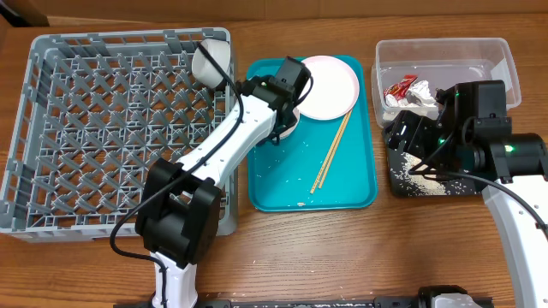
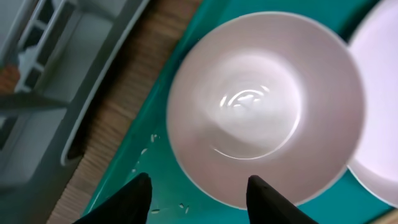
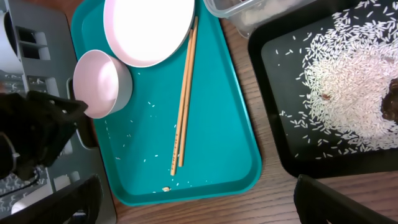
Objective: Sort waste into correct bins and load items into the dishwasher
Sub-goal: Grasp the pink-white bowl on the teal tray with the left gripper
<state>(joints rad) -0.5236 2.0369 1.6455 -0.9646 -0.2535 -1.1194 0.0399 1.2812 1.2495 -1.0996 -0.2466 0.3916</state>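
Observation:
A white bowl (image 2: 267,106) stands on the teal tray (image 1: 351,192) beside the pale plate (image 1: 330,85). My left gripper (image 2: 199,193) is open and empty just above the bowl's near rim; in the overhead view my left gripper (image 1: 287,107) hides most of the bowl (image 1: 289,130). Two chopsticks (image 1: 330,154) lie on the tray. Another white bowl (image 1: 210,60) leans in the grey rack (image 1: 86,128). My right gripper (image 1: 402,135) is open and empty over the black tray (image 1: 428,184), which holds rice (image 3: 348,68). The clear tub (image 1: 445,60) holds the red wrapper (image 1: 400,88) and napkin (image 1: 421,100).
A few rice grains (image 3: 149,158) lie scattered on the teal tray (image 3: 217,155). Brown scraps (image 3: 392,106) sit among the rice. Bare wooden table (image 1: 342,257) runs along the front. The left arm (image 3: 37,130) reaches over the rack's edge.

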